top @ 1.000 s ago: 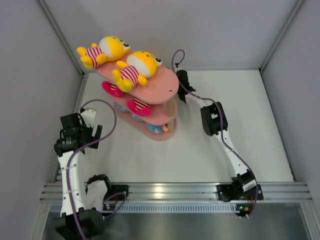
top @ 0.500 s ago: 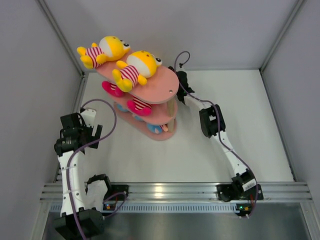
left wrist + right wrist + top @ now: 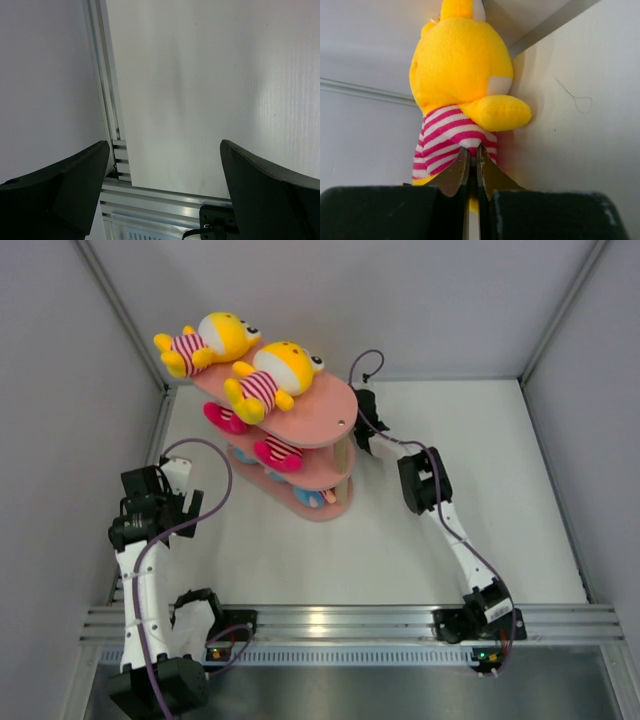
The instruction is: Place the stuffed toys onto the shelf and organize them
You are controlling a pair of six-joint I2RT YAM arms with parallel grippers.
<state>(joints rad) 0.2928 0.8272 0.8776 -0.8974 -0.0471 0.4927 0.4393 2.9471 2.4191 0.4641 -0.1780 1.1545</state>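
- The right hand [image 3: 471, 146] is clenched on a thin fold of striped shirt at the waist of the loose yellow toy [image 3: 462, 70]. In the wrist view the toy's head is at 12 o'clock from the fingertips and one arm sticks out toward 2 o'clock.
- This toy rests against a white surface. It does not show in the overhead view, where the hand sits at 3 o'clock of the shelf [image 3: 325, 415].
- The shelf stands toward 10 o'clock on the bench [image 3: 300, 560]. It carries the yellow pair [image 3: 270, 375] on the top board, pink toys [image 3: 275, 452] on the middle board and something blue [image 3: 310, 498] at the bottom.
- The step in hand looks like picking up this last yellow toy. Only cloth is caught, so I would raise it slowly and straight up, then check that the body hangs from the fingers before swinging.
- Bring it above the top board's rim before moving in, so the dangling legs do not snag the edge or nudge the pair.
- The bare 4 o'clock end of the top board seems the tidy spot, since it keeps the yellows together.
- The left hand [image 3: 164, 150] is released, with its fingers wide apart over bare bench at 8 o'clock of the shelf.
- Compared with a second ago, the right hand has gone from parted to shut, and its wrist and cable loop have shifted a little. The shelf, its toys and the left arm look unchanged.
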